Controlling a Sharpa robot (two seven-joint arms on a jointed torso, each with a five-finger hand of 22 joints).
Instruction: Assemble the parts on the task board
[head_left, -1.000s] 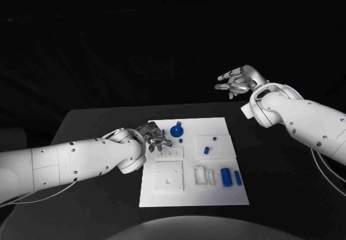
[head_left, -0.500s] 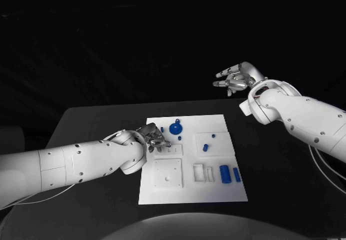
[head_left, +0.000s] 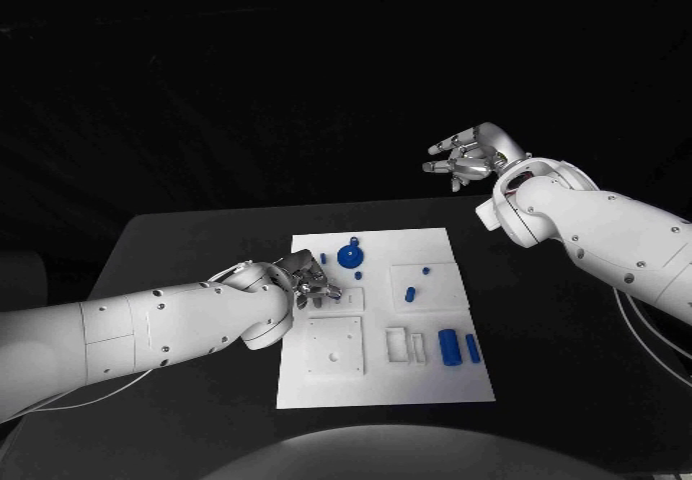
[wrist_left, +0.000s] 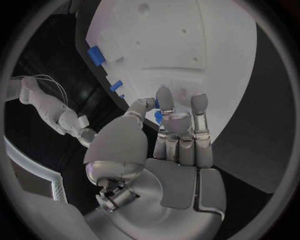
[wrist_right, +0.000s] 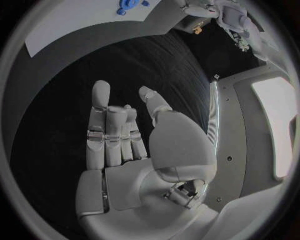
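Task board (head_left: 387, 320) (white) — long axis running away from robot.

No readable text, labels, brands, numbers or signs anywhere.

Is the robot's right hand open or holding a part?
Open: the right hand is raised beyond the table's far edge, fingers apart, palm empty.

one task board (head_left: 433, 380), about six blue parts (head_left: 450, 346), two hands (head_left: 307, 277)
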